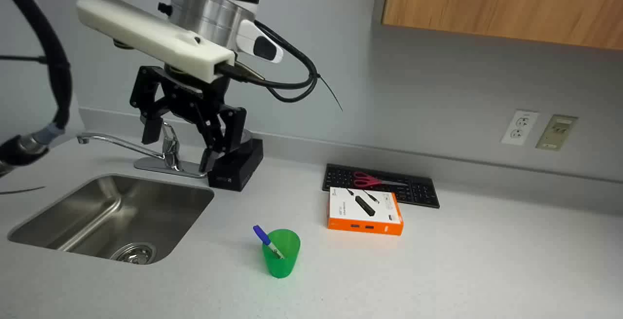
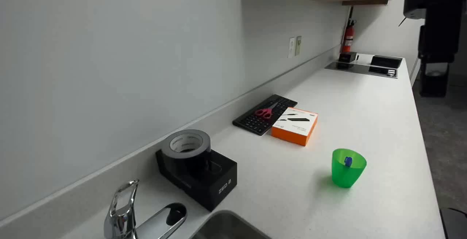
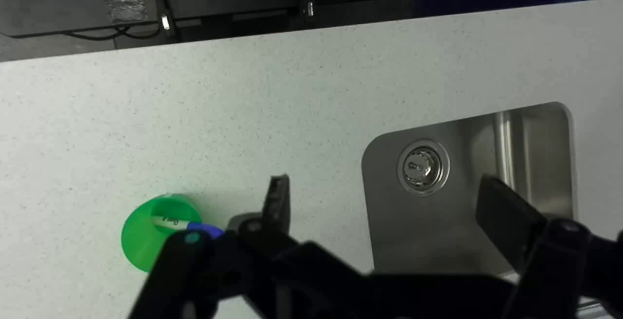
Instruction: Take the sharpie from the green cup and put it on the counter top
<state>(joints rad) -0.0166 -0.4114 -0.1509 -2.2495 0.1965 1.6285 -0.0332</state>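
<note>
The green cup point(image 1: 281, 266) stands upright on the white counter top point(image 1: 438, 270); it also shows in an exterior view point(image 2: 344, 176) and in the wrist view point(image 3: 138, 238). The sharpie point(image 1: 263, 236) leans in the cup, its blue capped end sticking out over the rim toward the sink; in an exterior view only the blue cap point(image 2: 348, 161) shows clearly. In the wrist view the sharpie point(image 3: 170, 223) is partly covered by the gripper's linkage. My gripper point(image 1: 180, 146) is open and empty, high above the counter near the sink; its fingers point(image 3: 383, 180) are wide apart in the wrist view.
A steel sink point(image 1: 112, 216) with a faucet point(image 1: 170, 151) lies beside the cup. A black box point(image 2: 219, 186) with a tape roll point(image 2: 186, 146) stands by the wall. An orange-white box point(image 1: 365, 212), a keyboard point(image 1: 418, 192) and red scissors point(image 1: 367, 180) lie farther along. A wooden cabinet point(image 1: 506, 5) hangs above.
</note>
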